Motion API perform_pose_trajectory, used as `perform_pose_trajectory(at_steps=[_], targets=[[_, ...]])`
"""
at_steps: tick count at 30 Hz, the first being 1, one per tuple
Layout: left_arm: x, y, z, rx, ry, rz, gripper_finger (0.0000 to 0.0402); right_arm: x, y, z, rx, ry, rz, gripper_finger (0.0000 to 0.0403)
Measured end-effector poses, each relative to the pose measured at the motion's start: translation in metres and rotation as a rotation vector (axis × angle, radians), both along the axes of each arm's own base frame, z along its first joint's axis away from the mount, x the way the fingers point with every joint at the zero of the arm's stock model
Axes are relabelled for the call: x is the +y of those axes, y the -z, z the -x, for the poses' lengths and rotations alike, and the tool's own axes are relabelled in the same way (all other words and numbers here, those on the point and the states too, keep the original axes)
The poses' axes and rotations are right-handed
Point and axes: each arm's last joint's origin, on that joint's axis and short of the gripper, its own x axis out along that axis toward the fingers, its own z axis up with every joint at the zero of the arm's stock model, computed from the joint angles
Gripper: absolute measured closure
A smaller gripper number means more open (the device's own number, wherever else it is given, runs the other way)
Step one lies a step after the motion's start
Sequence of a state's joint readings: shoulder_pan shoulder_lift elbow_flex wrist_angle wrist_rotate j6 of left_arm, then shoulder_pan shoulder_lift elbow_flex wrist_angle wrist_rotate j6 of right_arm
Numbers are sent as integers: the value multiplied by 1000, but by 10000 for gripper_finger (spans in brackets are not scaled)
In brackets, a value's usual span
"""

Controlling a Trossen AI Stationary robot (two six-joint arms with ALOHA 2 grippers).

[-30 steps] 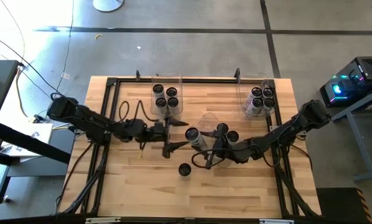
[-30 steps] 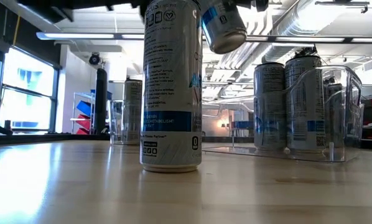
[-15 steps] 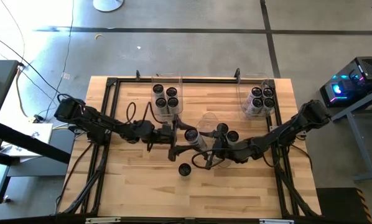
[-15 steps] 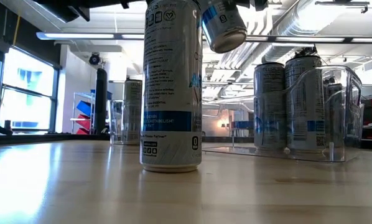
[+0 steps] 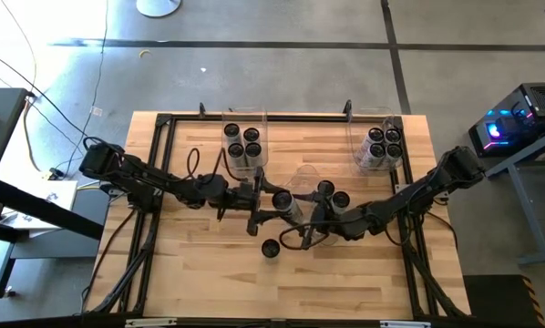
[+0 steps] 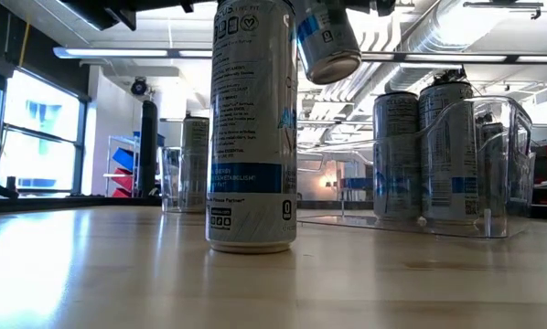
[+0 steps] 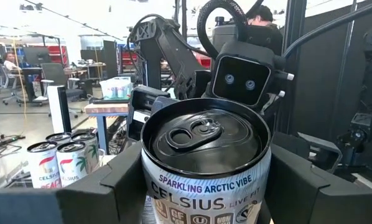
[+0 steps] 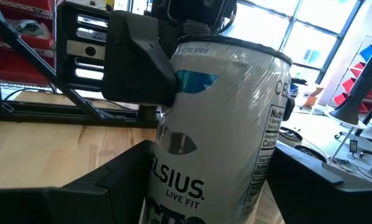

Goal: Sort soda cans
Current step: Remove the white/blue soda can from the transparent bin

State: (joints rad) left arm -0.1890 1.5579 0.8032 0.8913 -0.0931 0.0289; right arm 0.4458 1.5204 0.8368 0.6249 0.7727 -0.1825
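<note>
One soda can (image 5: 284,202) hangs tilted in the air between my two grippers; the low view shows its lower end (image 6: 327,41) high above the table. My left gripper (image 5: 265,206) reaches in from the table's left and is shut on it. My right gripper (image 5: 311,223) comes from the right and is open, its fingers (image 8: 117,180) standing close on either side of the can's lower body (image 8: 217,162). Another soda can (image 5: 270,248) stands upright on its base on the wooden table (image 5: 200,273), nearer the front edge. My left gripper pinches the can's side wall just below its dark top (image 7: 204,140) between its two fingers (image 7: 120,183). The fingers reach in about level from the table's left, one on each side. The can is lifted clear of the table and tilted, its top leaning toward the left arm.
Two clear bins at the far edge each hold several upright cans: one left of centre (image 5: 243,141), one at the far right (image 5: 382,141). Two more cans (image 5: 333,194) stand by a clear bin (image 5: 304,175) just behind the grippers. A black frame (image 5: 163,182) borders the table.
My left gripper has moved toward the table's right, up to the raised can, and now has its fingers around the can's top end. The can has stayed in the air and tipped slightly. My right arm has kept still.
</note>
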Motion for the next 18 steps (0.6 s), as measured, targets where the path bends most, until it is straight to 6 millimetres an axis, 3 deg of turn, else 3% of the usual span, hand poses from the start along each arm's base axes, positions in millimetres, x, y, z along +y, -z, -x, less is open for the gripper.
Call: perform_pose_trajectory(at_steps=[10,18], targets=[[0,2,0,15,1,-23,164,-1,1,0,33,2,50,120],[0,3,0,33,-19,-17,164,-9,6,-4,30,-2,-96,105]])
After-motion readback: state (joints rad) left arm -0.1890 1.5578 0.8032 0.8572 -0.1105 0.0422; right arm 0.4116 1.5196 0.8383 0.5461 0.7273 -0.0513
